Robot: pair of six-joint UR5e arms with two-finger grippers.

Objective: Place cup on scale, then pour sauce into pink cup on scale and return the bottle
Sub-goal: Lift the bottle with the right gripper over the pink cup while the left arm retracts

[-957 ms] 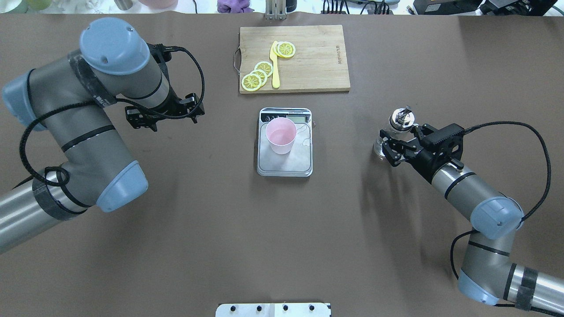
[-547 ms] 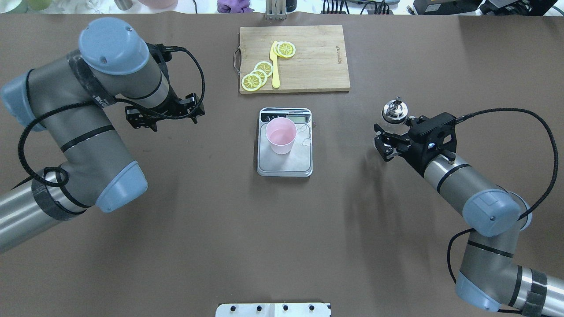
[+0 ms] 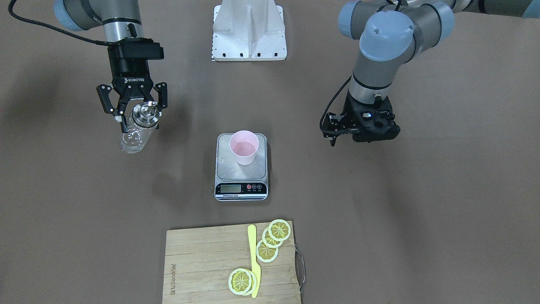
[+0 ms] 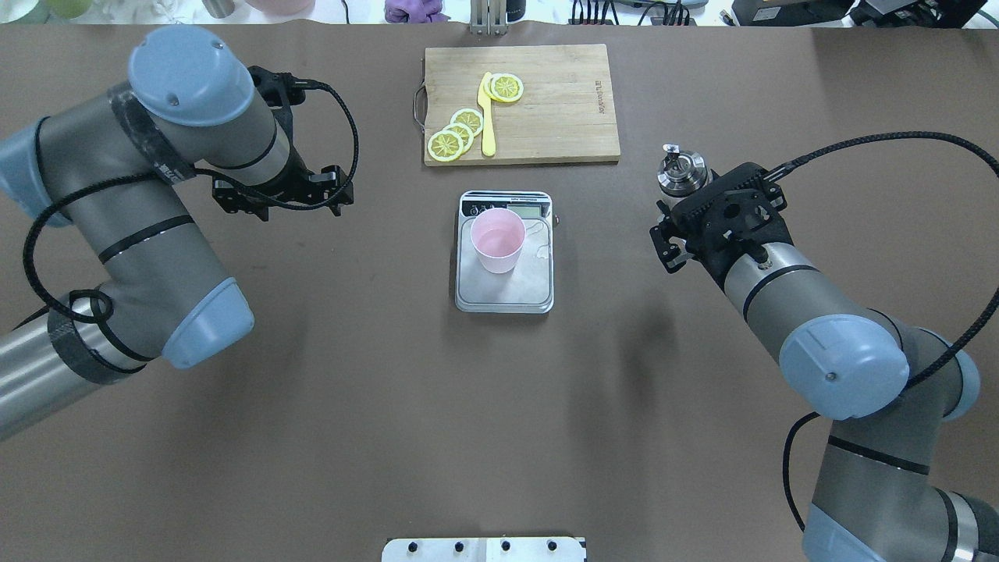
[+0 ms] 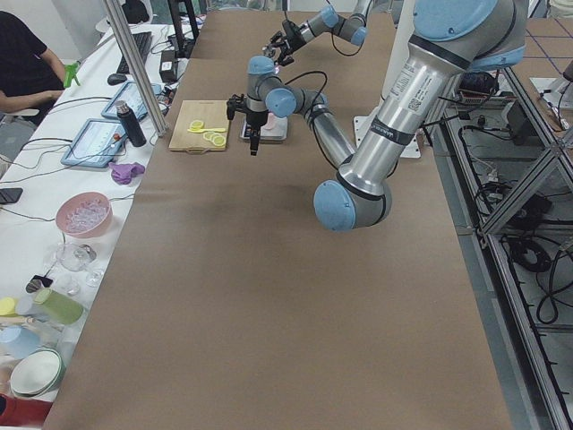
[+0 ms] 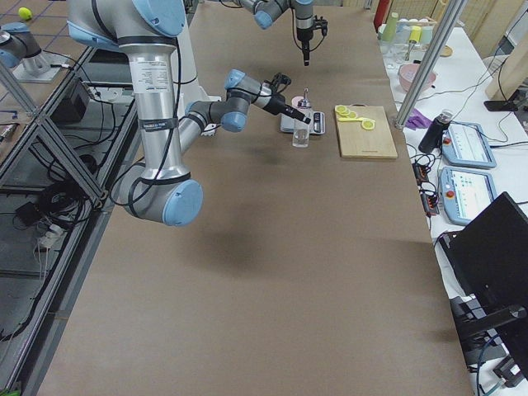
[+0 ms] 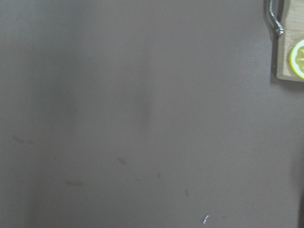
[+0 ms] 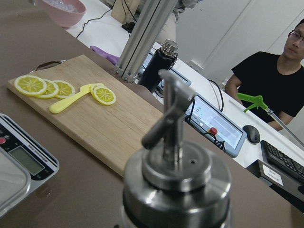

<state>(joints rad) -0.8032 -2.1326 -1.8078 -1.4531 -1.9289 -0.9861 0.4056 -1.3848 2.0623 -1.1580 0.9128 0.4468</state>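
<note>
The pale pink cup (image 4: 497,238) (image 3: 244,147) stands upright on the silver platform of the scale (image 4: 507,290) (image 3: 223,166) at the table's middle. To the robot's right of the scale, my right gripper (image 3: 140,120) (image 4: 670,218) is shut on the clear glass bottle (image 3: 136,137) (image 6: 301,128). The bottle's metal pourer cap (image 4: 681,172) (image 8: 175,175) points up, nearly upright. My left gripper (image 3: 362,133) (image 4: 281,199) hangs on the other side of the scale, pointing down at bare table. Its jaws are spread and hold nothing.
A wooden cutting board (image 4: 562,101) (image 3: 202,261) with lemon slices (image 4: 460,129) and a yellow knife (image 4: 488,125) lies beyond the scale. The robot's white base (image 3: 249,33) is on the near side. A seated person (image 8: 273,80) and tablets are past the far edge.
My right gripper has carried the bottle away from the robot and a little toward the scale. The left arm has shifted slightly outward and farther from the robot. Cup and scale are unmoved.
</note>
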